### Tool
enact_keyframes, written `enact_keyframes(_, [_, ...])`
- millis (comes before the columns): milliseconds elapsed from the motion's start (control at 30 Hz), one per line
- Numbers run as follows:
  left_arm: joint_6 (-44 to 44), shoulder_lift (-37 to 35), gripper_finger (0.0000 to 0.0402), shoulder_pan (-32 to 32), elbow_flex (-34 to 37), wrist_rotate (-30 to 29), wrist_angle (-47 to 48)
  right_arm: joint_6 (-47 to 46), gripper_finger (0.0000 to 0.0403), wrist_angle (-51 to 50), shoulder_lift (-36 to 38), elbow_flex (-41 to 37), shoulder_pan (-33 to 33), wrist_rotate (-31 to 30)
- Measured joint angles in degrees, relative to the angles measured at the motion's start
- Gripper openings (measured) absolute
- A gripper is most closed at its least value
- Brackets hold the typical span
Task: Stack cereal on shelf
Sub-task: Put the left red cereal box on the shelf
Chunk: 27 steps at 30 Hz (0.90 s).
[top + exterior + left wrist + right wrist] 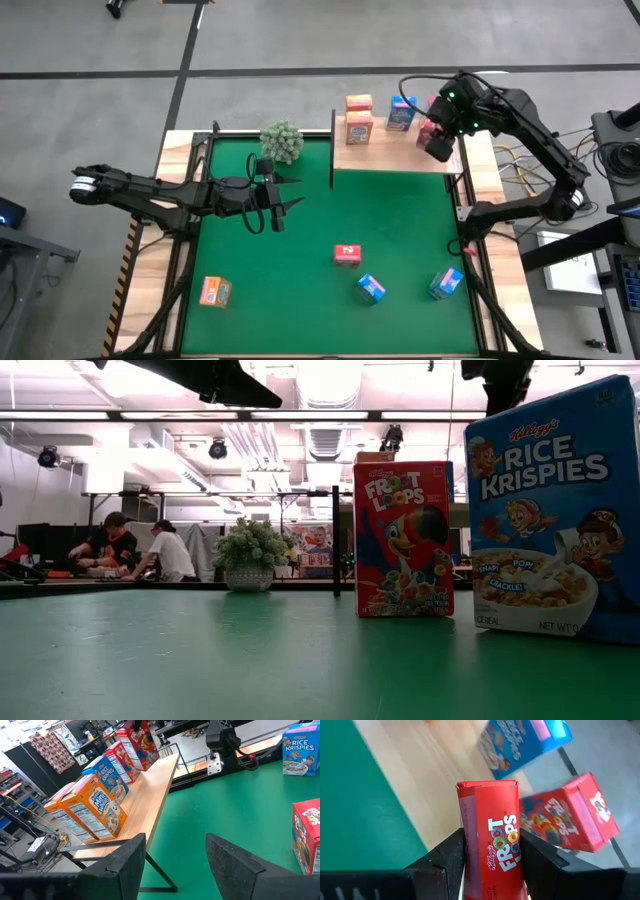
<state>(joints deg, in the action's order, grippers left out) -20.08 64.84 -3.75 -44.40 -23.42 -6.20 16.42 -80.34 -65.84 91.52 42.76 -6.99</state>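
Observation:
On the shelf (395, 158), at the far right of the green mat, stand two orange cereal boxes (358, 116), a blue one (400, 115) and a red one (433, 103). My right gripper (438, 143) hovers over the shelf's right end, shut on a red Froot Loops box (490, 845). My left gripper (285, 195) hangs open above the mat near the plant (282, 141), with nothing between its fingers (125, 857). On the mat lie a red box (347, 255), two blue boxes (371, 289) (446, 284) and an orange box (215, 291). My right gripper pinches the red box between its two fingers (451, 855), on two opposite sides (470, 847). The fingers slant down from above. The box's closed end (487, 786) sticks out past the fingertips, and the box is down at the shelf board.
The shelf has thin black posts (332, 150) at its edges. A round green plant in a pot stands at the mat's far edge. In the low view a Froot Loops box (403, 540) and a Rice Krispies box (555, 510) stand upright on the mat. People sit beyond the table.

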Motion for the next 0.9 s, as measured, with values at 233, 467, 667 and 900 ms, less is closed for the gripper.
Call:
enact_keyframes(233, [-0.23, 0.0, 0.019, 0.0, 0.0, 0.0, 0.0, 0.63, 0.0155, 2.61, 0.06, -3.53, 1.1, -0.08])
enact_keyframes(467, [-0.23, 0.0, 0.019, 0.0, 0.0, 0.0, 0.03, 0.05, 0.0186, 4.26, -0.22, -6.04, 1.69, -0.16])
enact_keyframes(667, [-0.23, 0.0, 0.019, 0.0, 0.0, 0.0, 0.09, 1.2, 0.0222, 4.86, -0.22, -7.47, 2.29, -0.96])
enact_keyframes(900, [-0.23, 0.0, 0.019, -0.01, 0.0, 0.0, 0.07, 0.7, 0.0243, 4.76, -0.09, -4.73, 2.38, -2.05])
